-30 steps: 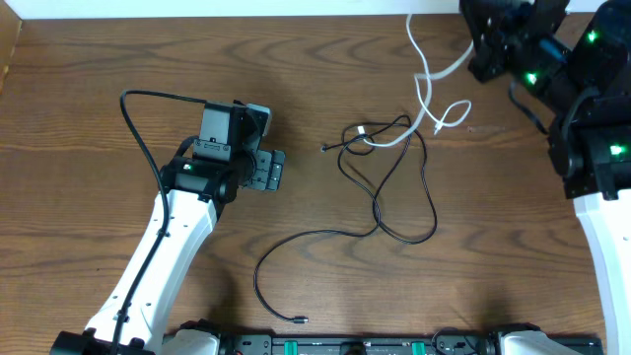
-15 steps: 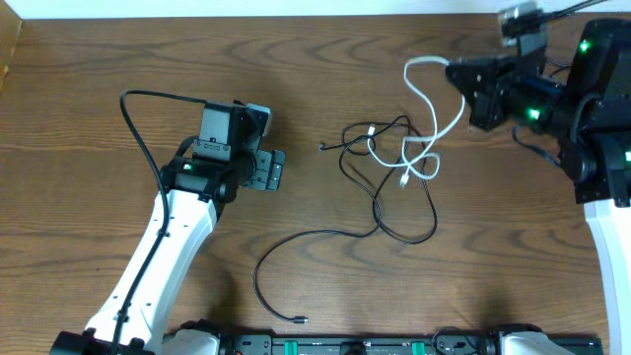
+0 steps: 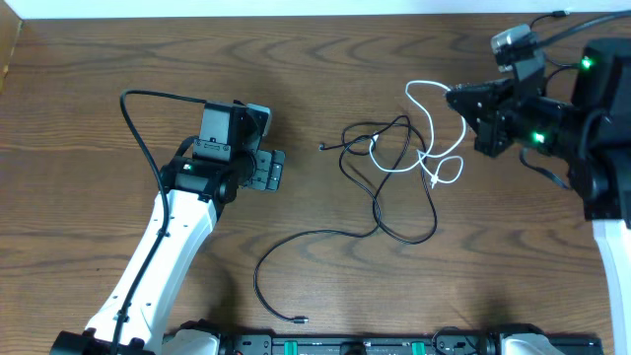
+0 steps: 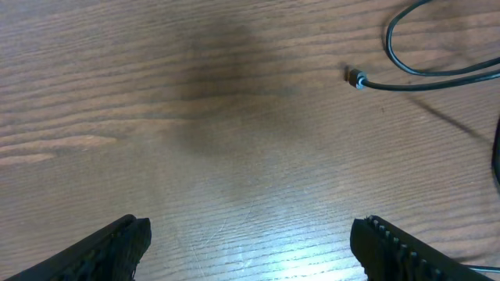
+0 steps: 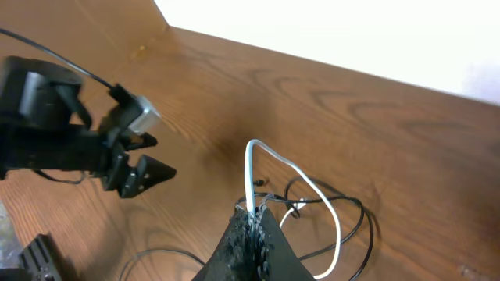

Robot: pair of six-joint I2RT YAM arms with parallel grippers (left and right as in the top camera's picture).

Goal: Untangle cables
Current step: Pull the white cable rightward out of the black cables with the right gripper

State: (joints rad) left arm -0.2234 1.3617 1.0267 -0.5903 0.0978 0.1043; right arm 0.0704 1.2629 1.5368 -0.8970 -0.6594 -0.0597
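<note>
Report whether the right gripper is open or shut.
Shut. The right gripper has its fingers pressed together on the white cable.

One wooden table (image 3: pixel 99 79). One white cable (image 5: pixel 248 168). Black cable (image 4: pixel 426 87) shows two small plug ends: one plug (image 3: pixel 325 148) left of the tangle and a second plug (image 3: pixel 301 319) near the front edge. That suggests a single long cord, though the crossing loops leave the count unsure. Two robot arms, a left arm (image 3: pixel 168 237) and a right arm (image 3: pixel 601 118), each carry one gripper: left gripper (image 4: pixel 250 250), right gripper (image 5: pixel 251 215).
</note>
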